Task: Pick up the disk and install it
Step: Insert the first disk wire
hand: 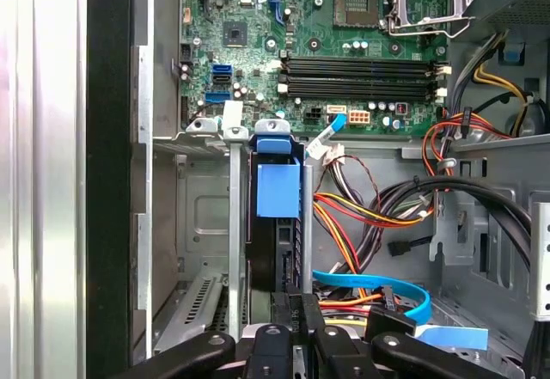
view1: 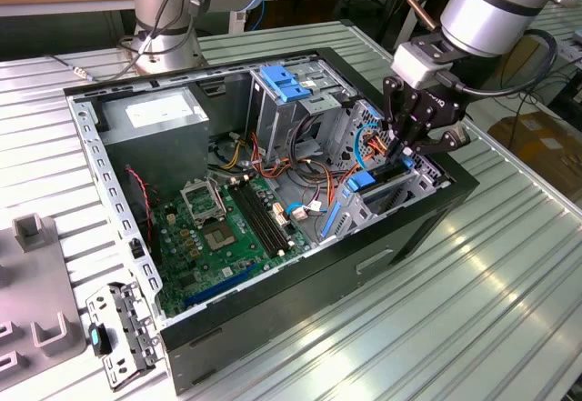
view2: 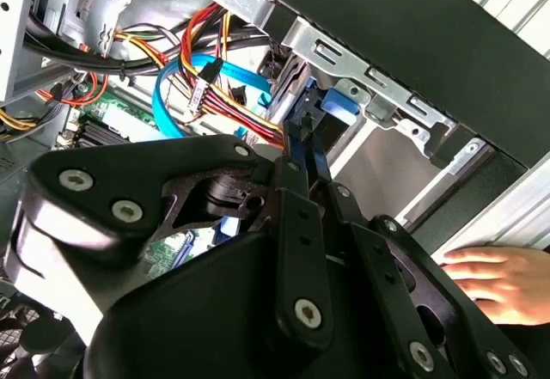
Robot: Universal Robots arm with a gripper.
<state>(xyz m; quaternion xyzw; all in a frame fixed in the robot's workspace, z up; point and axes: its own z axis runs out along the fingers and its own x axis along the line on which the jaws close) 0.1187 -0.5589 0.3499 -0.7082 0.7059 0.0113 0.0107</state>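
In the exterior view, an open computer case lies on its side on the ribbed metal table. The gripper hangs low over the drive cage at the exterior view's right end of the case, with its tips down at the end of the disk, beside the coloured cables. The green motherboard and the grey power supply lie further to the exterior view's left.

In the second wrist view, the jaws are pressed close together just by the blue rail of the disk. I cannot tell if they pinch it. A person's hand rests beside the case.

In the first wrist view, the disk stands on its edge inside the cage slot, its blue rail facing the camera, the gripper touching its near end.
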